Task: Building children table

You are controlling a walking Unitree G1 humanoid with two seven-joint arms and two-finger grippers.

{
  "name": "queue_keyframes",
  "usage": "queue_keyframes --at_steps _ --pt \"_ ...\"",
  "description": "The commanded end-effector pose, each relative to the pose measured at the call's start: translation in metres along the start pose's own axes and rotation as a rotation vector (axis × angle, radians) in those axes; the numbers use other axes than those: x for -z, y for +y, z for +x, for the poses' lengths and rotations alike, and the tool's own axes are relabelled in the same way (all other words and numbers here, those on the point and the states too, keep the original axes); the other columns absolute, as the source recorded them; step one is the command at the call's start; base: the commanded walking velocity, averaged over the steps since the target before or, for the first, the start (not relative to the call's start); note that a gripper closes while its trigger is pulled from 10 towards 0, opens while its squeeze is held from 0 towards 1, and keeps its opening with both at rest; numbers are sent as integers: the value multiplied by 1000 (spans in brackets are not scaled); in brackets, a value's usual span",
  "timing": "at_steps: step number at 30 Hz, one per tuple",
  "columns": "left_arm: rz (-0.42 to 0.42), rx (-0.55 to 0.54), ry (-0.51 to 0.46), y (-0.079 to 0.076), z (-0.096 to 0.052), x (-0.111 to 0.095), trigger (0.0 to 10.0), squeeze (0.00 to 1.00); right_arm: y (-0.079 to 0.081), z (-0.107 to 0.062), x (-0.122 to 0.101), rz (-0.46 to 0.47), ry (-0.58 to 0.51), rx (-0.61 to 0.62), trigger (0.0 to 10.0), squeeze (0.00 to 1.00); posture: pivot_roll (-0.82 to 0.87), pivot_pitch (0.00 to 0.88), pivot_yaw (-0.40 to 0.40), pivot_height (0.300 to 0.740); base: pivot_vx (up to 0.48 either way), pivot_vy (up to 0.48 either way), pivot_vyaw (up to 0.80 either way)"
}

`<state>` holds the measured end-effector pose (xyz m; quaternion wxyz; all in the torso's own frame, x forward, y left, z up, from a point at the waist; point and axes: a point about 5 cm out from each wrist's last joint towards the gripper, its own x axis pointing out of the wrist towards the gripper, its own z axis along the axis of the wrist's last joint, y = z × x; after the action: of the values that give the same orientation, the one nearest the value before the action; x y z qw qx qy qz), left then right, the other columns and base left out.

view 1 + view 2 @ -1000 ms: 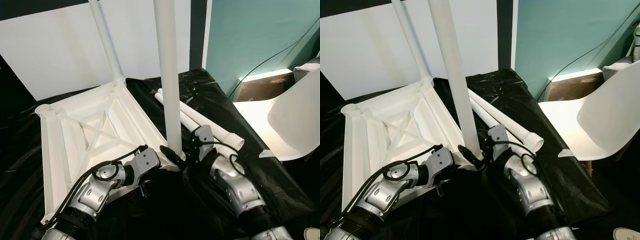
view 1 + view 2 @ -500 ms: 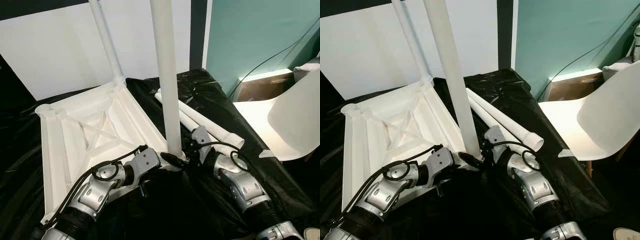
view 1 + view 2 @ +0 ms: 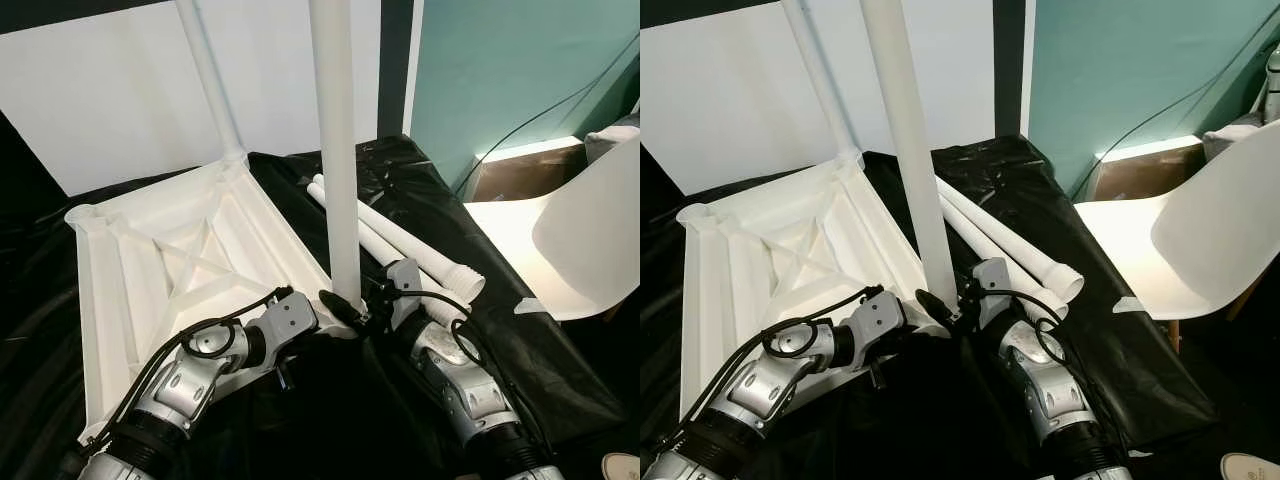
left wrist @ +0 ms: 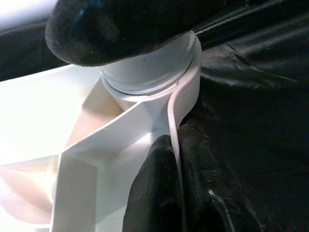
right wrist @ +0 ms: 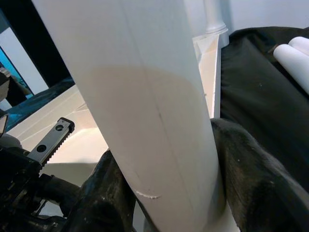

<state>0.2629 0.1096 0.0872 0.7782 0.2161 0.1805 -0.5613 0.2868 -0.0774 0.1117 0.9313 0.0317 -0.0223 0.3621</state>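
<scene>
A white children's tabletop (image 3: 150, 290) lies upside down on black cloth. One white leg (image 3: 210, 90) stands in its far corner socket. A second leg (image 3: 336, 150) stands upright in the near right corner socket (image 4: 149, 72). My left gripper (image 4: 175, 188) is shut on the tabletop's rim just beside that socket, also seen in the left eye view (image 3: 333, 306). My right gripper (image 5: 178, 193) is shut around the base of the second leg, one black finger (image 5: 251, 179) on each side. Two loose legs (image 3: 405, 238) lie on the cloth to the right.
A white chair (image 3: 585, 240) stands close on the right, past the edge of the black-covered surface (image 3: 400, 160). A white panel (image 3: 120, 90) and a teal wall (image 3: 510, 60) stand behind, with a cable (image 3: 540, 110) hanging down the wall.
The near leg leaned slightly left and now stands straighter. My right forearm has swung in closer under the leg while still holding its base. The left gripper keeps its hold on the rim.
</scene>
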Motion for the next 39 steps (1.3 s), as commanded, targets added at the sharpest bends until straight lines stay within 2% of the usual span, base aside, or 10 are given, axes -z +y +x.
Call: queue_keyframes --at_steps 1,2,3,5,11,12,21,23,25,39 --pt "-144 187 128 -37 11 43 10000 0 -19 6 -18 93 -77 121 10000 0 134 0 37 740 0 0 0" --pt "-144 187 127 -37 11 42 10000 0 -18 7 -17 94 -60 103 10000 0 134 0 37 740 0 0 0" --pt "-145 186 127 -37 11 43 10000 0 -17 7 -16 79 -44 76 10000 835 133 0 37 740 0 0 0" --pt "-146 185 128 -38 11 43 10000 0 -15 7 -14 58 -23 21 10000 1000 133 0 37 740 0 0 0" --pt "-148 183 127 -37 11 43 10000 0 -18 4 -14 22 -2 -47 10000 1000 132 0 34 740 0 0 0" --pt "-147 183 127 -37 11 43 10000 0 -19 3 -16 -8 3 -108 10000 0 132 0 33 740 0 0 0" --pt "-146 180 124 -36 12 42 10000 0 -23 -1 -21 -91 56 -300 10000 0 134 0 26 740 0 0 0" --pt "-147 176 122 -35 13 42 10000 0 -30 -2 -22 -136 116 -408 3451 0 138 0 23 740 0 0 0" --pt "-148 172 120 -35 13 42 10000 0 -32 -3 -22 -143 142 -452 0 0 140 0 20 740 0 0 0" --pt "-154 165 118 -37 13 42 10000 0 -29 -5 -14 -100 134 -433 0 0 145 0 16 740 0 0 0"
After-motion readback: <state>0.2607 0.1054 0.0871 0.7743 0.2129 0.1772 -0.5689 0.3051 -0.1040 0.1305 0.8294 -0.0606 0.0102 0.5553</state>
